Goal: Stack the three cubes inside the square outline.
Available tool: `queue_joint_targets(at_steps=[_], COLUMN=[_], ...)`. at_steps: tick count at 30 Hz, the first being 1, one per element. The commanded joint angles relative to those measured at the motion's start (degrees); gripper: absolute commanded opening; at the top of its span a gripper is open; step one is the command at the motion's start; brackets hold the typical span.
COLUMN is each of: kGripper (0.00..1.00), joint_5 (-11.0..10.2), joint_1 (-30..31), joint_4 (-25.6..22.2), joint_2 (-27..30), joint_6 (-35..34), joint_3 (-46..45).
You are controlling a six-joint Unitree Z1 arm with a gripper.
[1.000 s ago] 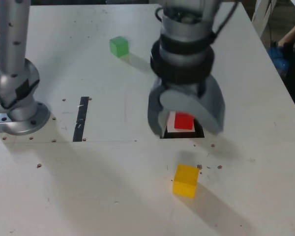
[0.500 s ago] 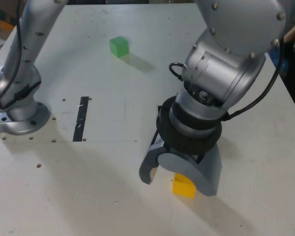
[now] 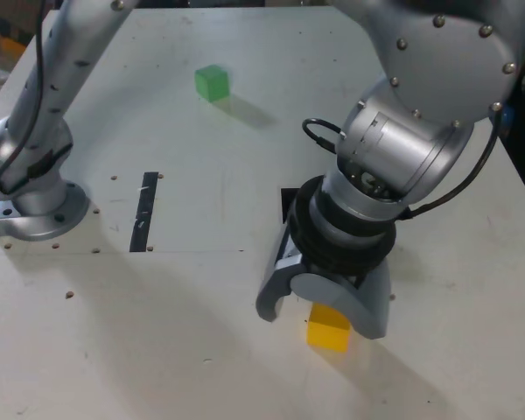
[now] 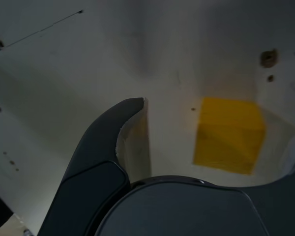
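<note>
Wrist view: your gripper (image 4: pixel 214 135) straddles the yellow cube (image 4: pixel 229 134), jaws apart | cube sits off-centre toward one finger | closing now may shove or tilt it.

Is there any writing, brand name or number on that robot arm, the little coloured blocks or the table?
None can be read in either view.
The silver-grey robot arm shows only screws and a cable.
The small yellow cube and the small green cube are plain.
The white table carries only black markings and small holes.
</note>
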State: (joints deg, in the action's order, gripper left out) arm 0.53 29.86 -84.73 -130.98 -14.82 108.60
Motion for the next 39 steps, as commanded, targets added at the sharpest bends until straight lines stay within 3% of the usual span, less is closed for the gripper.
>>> queue_joint_targets(at_steps=[1,6,13,26,33,39], kGripper=[0.9,0.74,0.44,0.42,0.23,0.17], joint_5=[-0.53,-2.04,-1.86,0.11,-0.19,-0.99], joint_1=[-0.05,-0.05,-0.06,0.11,0.11,0.1], joint_4=[0.12,-0.12,0.68,4.36,5.28,4.94], joint_2=[0.45,0.91,-0.17,-1.73,-1.45,-0.72], joint_6=[-0.58,-2.61,-3.57,-3.16,-2.56,-1.98], joint_3=[0.16,0.04,0.58,0.37,0.55,0.9])
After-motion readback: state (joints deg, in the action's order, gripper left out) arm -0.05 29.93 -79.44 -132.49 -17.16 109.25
